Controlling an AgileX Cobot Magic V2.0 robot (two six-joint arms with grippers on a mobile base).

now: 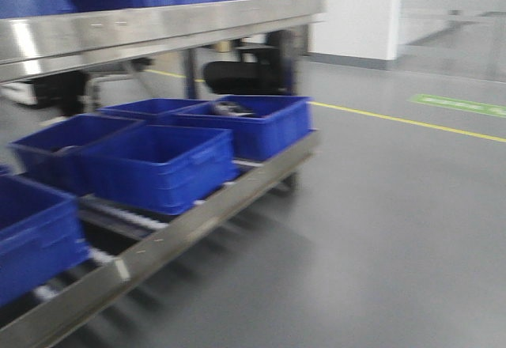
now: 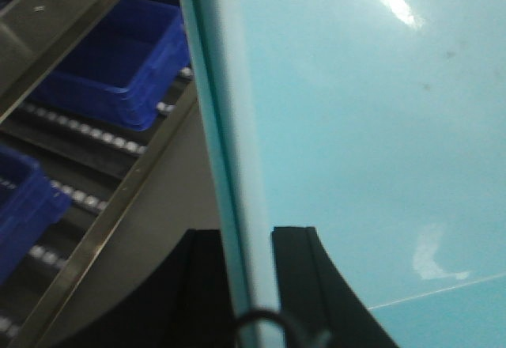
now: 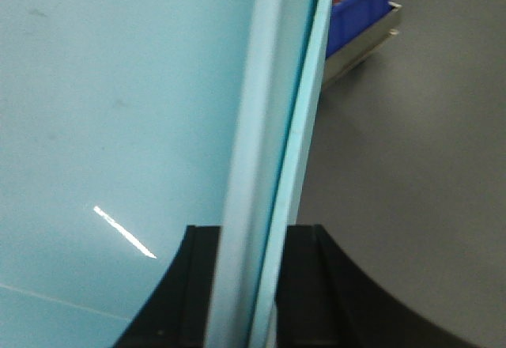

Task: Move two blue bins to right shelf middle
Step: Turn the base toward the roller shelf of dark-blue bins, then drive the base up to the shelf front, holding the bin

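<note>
Item: pale cyan bin [image 2: 379, 126] [image 3: 118, 87], held off the floor; smooth, faintly scuffed wall fills both wrist views. Whether it is one bin or two nested cannot be told.
Left claw [image 2: 250, 245]: black fingers clamped on the bin's rim, one each side.
Right claw [image 3: 253, 241]: likewise clamped on the rim.
Steel rack [image 1: 158, 24]: from 9 to 12 o'clock in the front view, blurred; roller tracks [image 2: 79, 130] carry dark blue bins [image 1: 158, 162].
Grey floor [image 1: 379, 229]: yellow line [image 1: 411, 122] and green marking [image 1: 458, 104] at 2 o'clock.
</note>
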